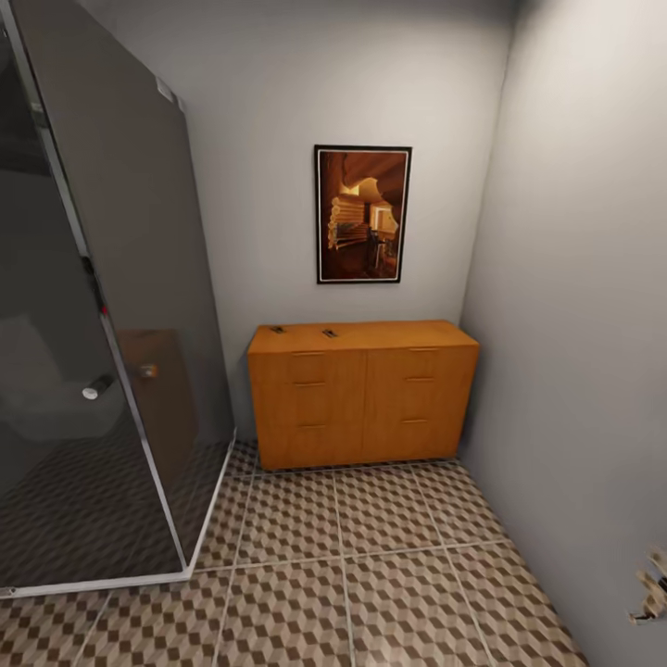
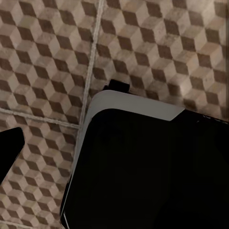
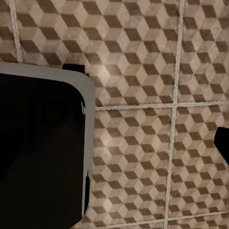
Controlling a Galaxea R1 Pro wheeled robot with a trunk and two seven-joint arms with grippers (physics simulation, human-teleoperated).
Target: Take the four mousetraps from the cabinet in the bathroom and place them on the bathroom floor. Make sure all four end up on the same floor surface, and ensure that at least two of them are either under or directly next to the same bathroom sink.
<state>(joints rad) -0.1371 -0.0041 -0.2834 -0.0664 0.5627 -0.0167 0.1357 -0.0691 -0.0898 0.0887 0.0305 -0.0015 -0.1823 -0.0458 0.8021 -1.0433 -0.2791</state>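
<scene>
Head view: orange-brown wooden cabinet [image 1: 363, 394] w/ drawers sits against the back wall, just past centre toward 6 o'clock; two small dark items [image 1: 277, 330] rest on its top near the left end, too small to tell what they are. Framed picture [image 1: 362, 214] hangs on the wall right above it, at 12 o'clock from the cabinet. Dark glass shower enclosure [image 1: 102, 306] takes the 9 o'clock side, a round knob [image 1: 91, 392] on its door. The bathroom floor [image 1: 389, 574], cube-pattern tiles in brown, tan and cream, spreads from the cabinet's foot to the 6 o'clock edge. Grey wall runs along the 3 o'clock side; a pale ragged bit shows at approx 4 o'clock by the frame edge, can't tell what. Left wrist view: same cube tiles w/ pale grout lines, and the robot's black base w/ white rim [image 2: 136, 107] over them; a dark tip [image 2: 9, 148] pokes in at one edge. Left pincer state: can't tell. Right wrist view: tiles again, black-and-white base corner [image 3: 43, 143] over them, a dark sliver [image 3: 223, 143] at the far edge. Right pincer state: can't tell.
</scene>
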